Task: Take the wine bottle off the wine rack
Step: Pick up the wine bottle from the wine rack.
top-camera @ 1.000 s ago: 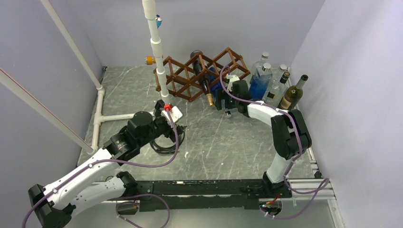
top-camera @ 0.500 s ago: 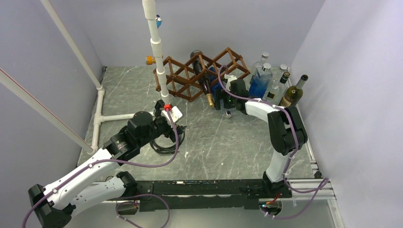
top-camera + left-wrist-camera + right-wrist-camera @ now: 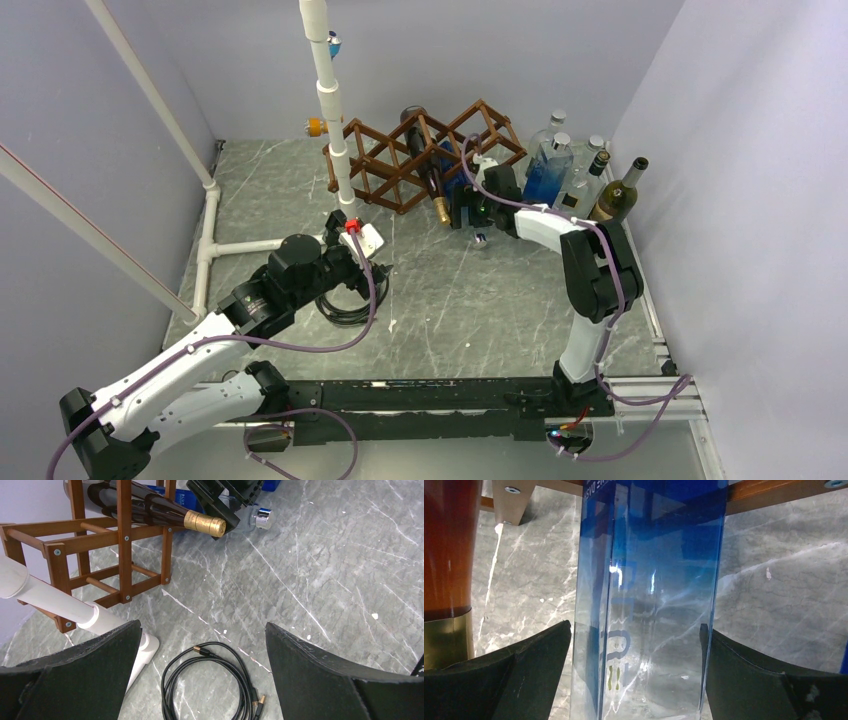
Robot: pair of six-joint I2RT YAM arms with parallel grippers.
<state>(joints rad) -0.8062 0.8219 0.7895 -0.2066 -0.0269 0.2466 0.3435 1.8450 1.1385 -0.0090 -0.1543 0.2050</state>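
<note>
- Tabletop point(image 3: 450, 300): grey marbled slab, carrying every item below
- Wine rack point(image 3: 124, 540): dark brown wooden lattice of diamond cells, standing at the far edge of the tabletop about mid-width
- Wine bottle point(image 3: 150, 507): dark glass with a gold foil neck, lying in a rack cell, its neck sticking out of the lattice toward the near edge and hanging clear of the tabletop
- Blue glass bottle point(image 3: 649, 605): translucent and flat-sided, lying just to the right of the wine bottle, its body passing under a rack bar
- Right gripper point(image 3: 635, 627): reaching to the front of the rack with jaws standing wide, one finger on each side of the blue glass bottle; the glass is filling nearly the whole gap, and whether the pads are touching it cannot be told
- Left gripper point(image 3: 202, 626): hanging over the left half of the tabletop, jaws spread wide and gripping nothing, well apart from the rack
- Black cable point(image 3: 210, 680): lying coiled on the tabletop beneath the left gripper
- White PVC pipe frame point(image 3: 325, 100): upright rising just left of the rack, with a further run lying along the left edge
- Group of upright bottles point(image 3: 575, 175): clear, blue and green glass, standing together in the far right corner, beside the rack's right end
</note>
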